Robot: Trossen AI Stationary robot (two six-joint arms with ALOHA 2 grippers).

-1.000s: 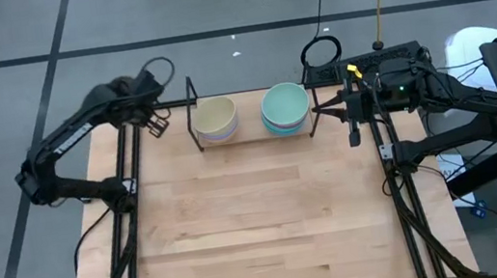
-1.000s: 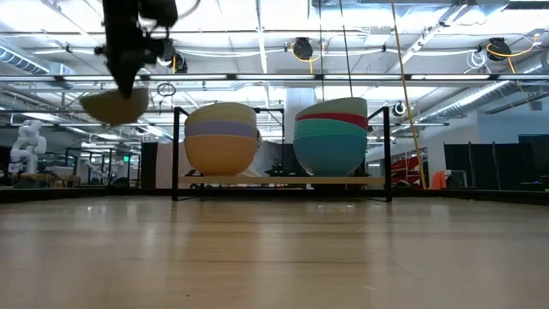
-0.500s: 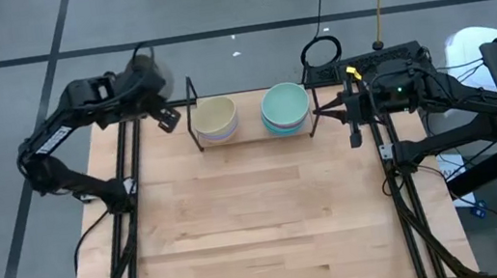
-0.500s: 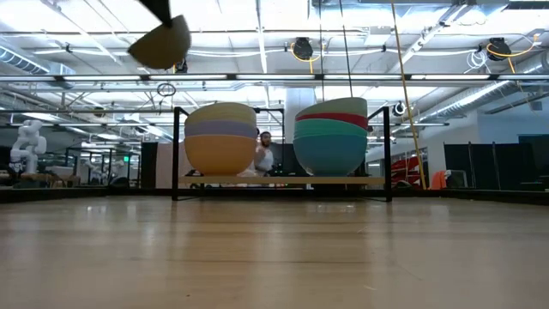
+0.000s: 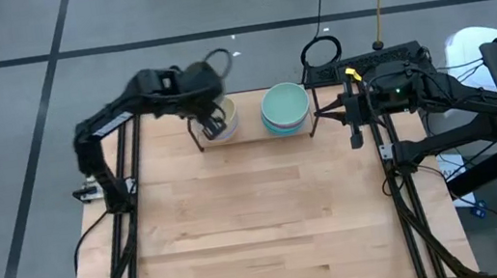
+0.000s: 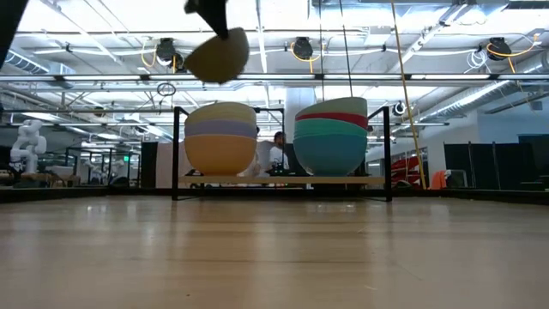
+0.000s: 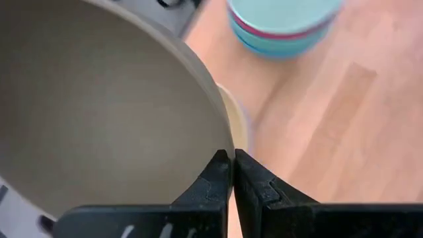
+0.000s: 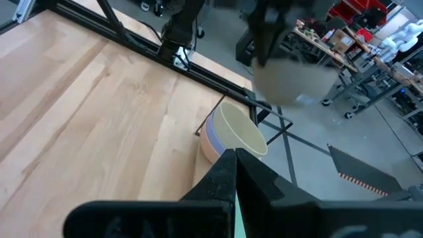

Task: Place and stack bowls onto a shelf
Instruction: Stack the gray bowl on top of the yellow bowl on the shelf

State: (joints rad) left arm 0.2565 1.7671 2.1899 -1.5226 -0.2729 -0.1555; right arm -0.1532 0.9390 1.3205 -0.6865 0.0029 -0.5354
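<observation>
My left gripper (image 5: 212, 124) hangs over the left end of the shelf (image 6: 283, 181), shut on a grey-olive bowl (image 6: 219, 56) that is in the air above the left stack (image 6: 220, 137). That stack has a beige bowl on top, then lavender and orange. The right stack (image 6: 333, 133) has a pale green bowl on top, then magenta, green and blue. Both stacks rest on the shelf's wooden board. My right gripper (image 5: 353, 134) waits shut past the shelf's right end, holding nothing. My left gripper pinches the grey-olive bowl's wall at the rim (image 7: 222, 142), one finger on the inner side and one on the outer. The fingers come from above, slanting down. The bowl hangs tilted below them, lifted clear of the stack beneath.
The wooden tabletop (image 5: 261, 225) lies bare from the shelf to the near edge. Black frame rails (image 5: 134, 223) run along both sides. A coiled cable (image 5: 320, 51) and a black box lie behind the shelf on the right. A person (image 6: 276, 150) shows in the room beyond.
My left gripper has carried the grey-olive bowl up and toward the table's right, from outside the shelf's left end to above the left stack, turning as it went. The bowl has stayed clear of everything.
</observation>
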